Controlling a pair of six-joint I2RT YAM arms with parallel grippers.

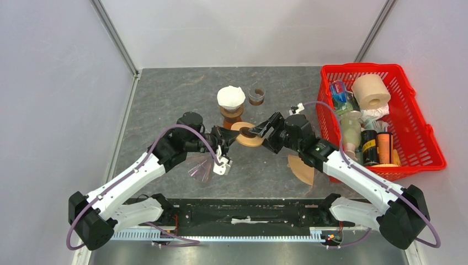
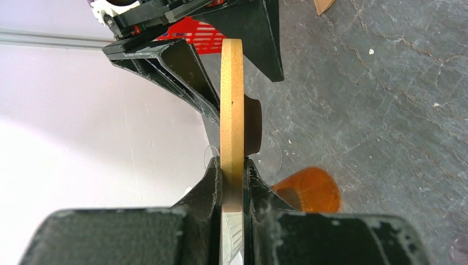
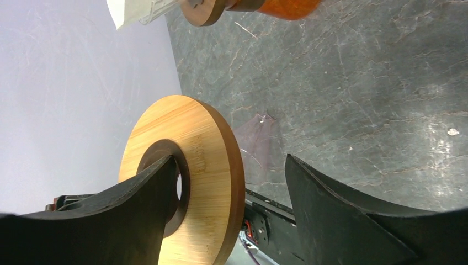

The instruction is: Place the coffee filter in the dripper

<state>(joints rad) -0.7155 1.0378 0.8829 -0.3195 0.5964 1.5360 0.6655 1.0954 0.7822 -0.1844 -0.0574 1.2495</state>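
Left claw (image 2: 233, 168) pinches wooden ring (image 2: 232, 99) (edge-on); right claw (image 3: 227, 165) straddles it.

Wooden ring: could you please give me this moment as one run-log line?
left gripper: shut on wooden ring | right gripper: open, straddling ring rim | brown filter: on table, untouched

One camera overhead; both close wrist cameras share the wooden ring (image 2: 232, 110).

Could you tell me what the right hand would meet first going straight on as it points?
The wooden ring, held on edge by the left hand. Its rim stands between the right hand's open fingers, though depth is unclear.
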